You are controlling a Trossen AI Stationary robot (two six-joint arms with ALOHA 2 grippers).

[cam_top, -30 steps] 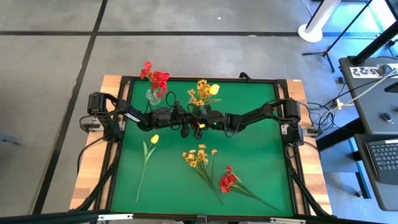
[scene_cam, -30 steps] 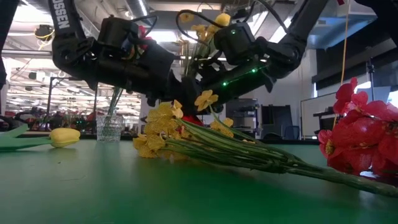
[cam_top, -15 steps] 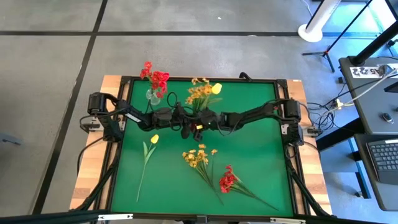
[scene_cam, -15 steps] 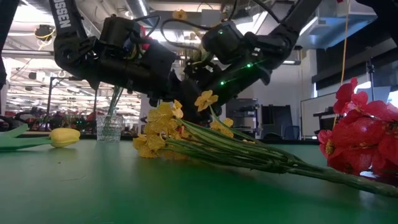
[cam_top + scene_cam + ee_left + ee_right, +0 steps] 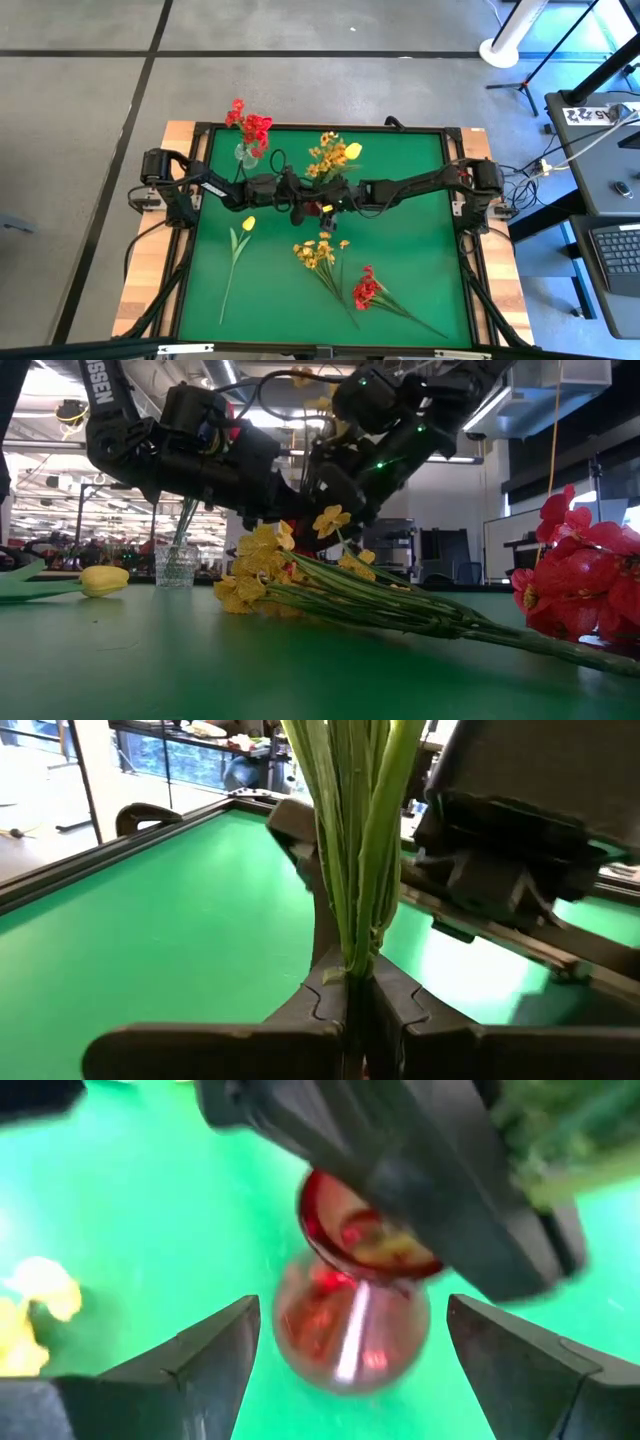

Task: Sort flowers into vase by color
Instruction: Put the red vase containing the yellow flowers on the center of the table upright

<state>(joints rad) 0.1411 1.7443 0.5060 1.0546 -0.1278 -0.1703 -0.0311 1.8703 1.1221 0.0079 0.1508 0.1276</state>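
**Desk:** Gripping what, exactly?

**Photographer:** The left gripper [image 5: 352,1000] is clamped on the stems of a yellow bunch [image 5: 333,157], a spray plus a tulip bud, held upright at table centre, heads leaning toward 1 o'clock. The right gripper [image 5: 345,1345] stands wide open, nothing in it, looking down on a red glass vase [image 5: 350,1315] directly under the left arm's wrist.

**Desk:** And the rest of the flowers?

**Photographer:** Red blossoms [image 5: 250,126] already stand in a clear vase [image 5: 246,155] at 11 o'clock. Loose on the mat are a yellow tulip [image 5: 239,240] at 8 o'clock, a yellow spray [image 5: 318,251] at 6 and a red spray [image 5: 366,290] at 5.

**Desk:** Where could this go wrong?

**Photographer:** My reading: the red vase sits crowded between both arms. If the stems come down off its mouth, or the right fingers nudge it while reaching, it could tip. The top-heavy bunch could also swing in the pinch and snag the nearby cables.

**Desk:** Setting?

**Photographer:** It is a green felt surface [image 5: 410,240] in a black frame on a wooden table, with grey concrete floor around it. Beyond are a workshop hall with bright ceiling lights, desks and a keyboard at 3 o'clock.
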